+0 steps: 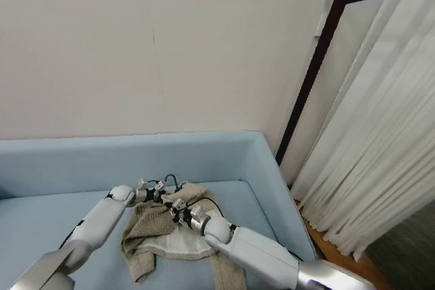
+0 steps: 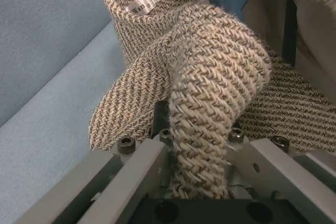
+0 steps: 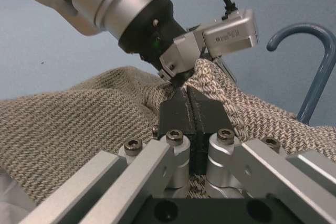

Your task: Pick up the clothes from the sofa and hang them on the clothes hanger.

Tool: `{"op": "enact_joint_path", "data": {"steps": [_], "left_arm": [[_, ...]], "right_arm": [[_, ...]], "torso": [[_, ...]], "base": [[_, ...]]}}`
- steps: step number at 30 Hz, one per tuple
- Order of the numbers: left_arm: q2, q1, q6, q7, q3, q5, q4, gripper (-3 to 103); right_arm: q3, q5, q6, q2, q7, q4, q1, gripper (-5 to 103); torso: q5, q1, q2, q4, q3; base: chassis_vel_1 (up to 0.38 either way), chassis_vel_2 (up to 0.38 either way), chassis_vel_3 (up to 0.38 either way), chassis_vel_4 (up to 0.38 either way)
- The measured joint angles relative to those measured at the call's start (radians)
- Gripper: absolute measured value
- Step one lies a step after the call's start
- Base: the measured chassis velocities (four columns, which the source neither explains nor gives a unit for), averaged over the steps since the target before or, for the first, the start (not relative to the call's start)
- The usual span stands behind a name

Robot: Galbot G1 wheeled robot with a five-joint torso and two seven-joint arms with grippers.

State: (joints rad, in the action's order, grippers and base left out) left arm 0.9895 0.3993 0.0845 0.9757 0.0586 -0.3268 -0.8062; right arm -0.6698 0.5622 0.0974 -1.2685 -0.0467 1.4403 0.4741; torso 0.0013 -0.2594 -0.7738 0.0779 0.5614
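Head view: high up, facing forward and down, well back from the blue sofa and both arms. Left wrist view: looking out along the left tool, very near the knitted sweater. Right wrist view: along the right tool, equally near, facing the left tool. All three share the sweater.

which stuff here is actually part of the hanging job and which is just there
Part of the job: knitted sweater; blue hanger hook; sofa; dark clothes rack; left gripper and right gripper, both with jaws shut on the knitted sweater.

Just there: white curtain; wall.
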Motion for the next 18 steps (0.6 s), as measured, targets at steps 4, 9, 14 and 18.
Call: {"op": "enact_joint_path", "data": {"steps": [4,9,14,18], "left_arm": [[-0.009,0.004,-0.001,0.000,-0.007,0.000,-0.001,7],[-0.008,0.005,-0.003,-0.017,-0.016,-0.015,0.001,7],[-0.003,0.010,-0.003,-0.030,-0.021,-0.033,-0.007,7],[-0.004,0.013,-0.003,-0.033,-0.020,-0.035,-0.011,7]], "right_arm": [[-0.013,0.001,0.015,0.009,0.001,-0.007,0.013,0],[-0.026,0.003,0.039,0.031,0.002,0.001,0.033,11],[-0.027,0.018,0.043,0.045,-0.025,0.032,0.039,27],[-0.019,0.034,0.037,0.080,-0.041,0.089,0.036,37]], "torso": [[0.0001,0.000,0.000,0.0000,0.000],[0.0002,0.000,0.000,0.0001,0.000],[0.0002,0.000,0.000,0.0000,0.000],[0.0003,0.000,0.000,0.0000,0.000]], "base": [[0.000,0.000,0.000,0.000],[0.000,0.000,0.000,0.000],[0.000,0.000,0.000,0.000],[0.000,0.000,0.000,0.000]]}}
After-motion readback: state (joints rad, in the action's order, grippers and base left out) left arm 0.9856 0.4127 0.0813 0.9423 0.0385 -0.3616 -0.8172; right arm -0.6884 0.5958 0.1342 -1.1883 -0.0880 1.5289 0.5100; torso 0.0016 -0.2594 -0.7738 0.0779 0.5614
